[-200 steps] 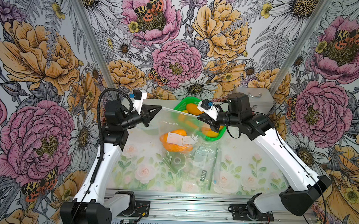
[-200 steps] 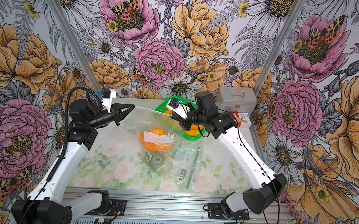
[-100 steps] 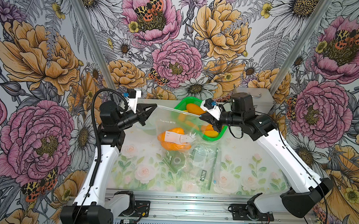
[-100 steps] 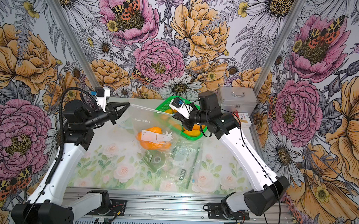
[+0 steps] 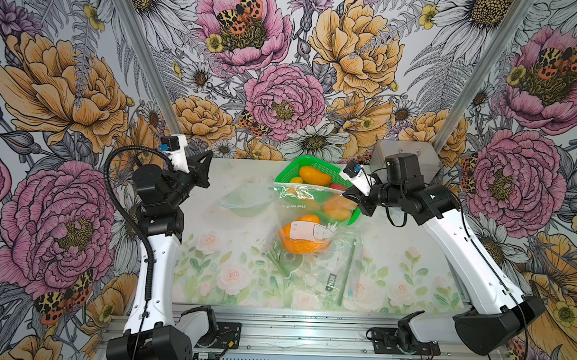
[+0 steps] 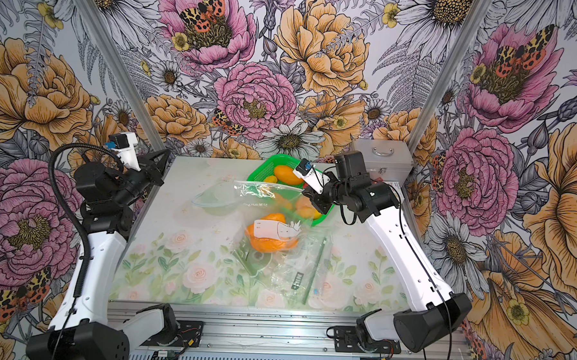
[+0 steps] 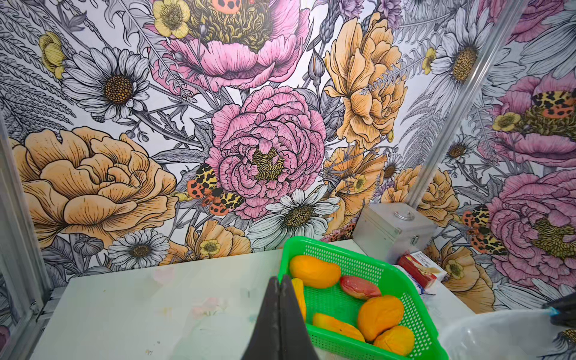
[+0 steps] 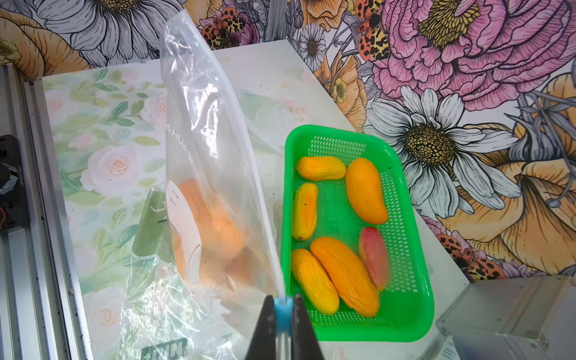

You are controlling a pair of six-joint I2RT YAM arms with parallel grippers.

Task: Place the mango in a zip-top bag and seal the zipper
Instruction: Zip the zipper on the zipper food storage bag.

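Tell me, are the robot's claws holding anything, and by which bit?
The right gripper pinches the clear plastic zip-top bag at the blue end of its zipper strip; the left gripper is shut and holds nothing.

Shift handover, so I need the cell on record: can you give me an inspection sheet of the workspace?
Surface: table, floral mat on its near half.
Job's things: zip-top bag hangs from right gripper, mango inside resting on the table; more mangoes in green basket.
Clutter: spare bags, disc packet, metal box, red carton.
Grippers: left gripper shut, empty, raised off the table; right gripper shut on the bag's zipper end.
Cables: black conduit loops beside the left arm.
Surroundings: floral walls on three sides.
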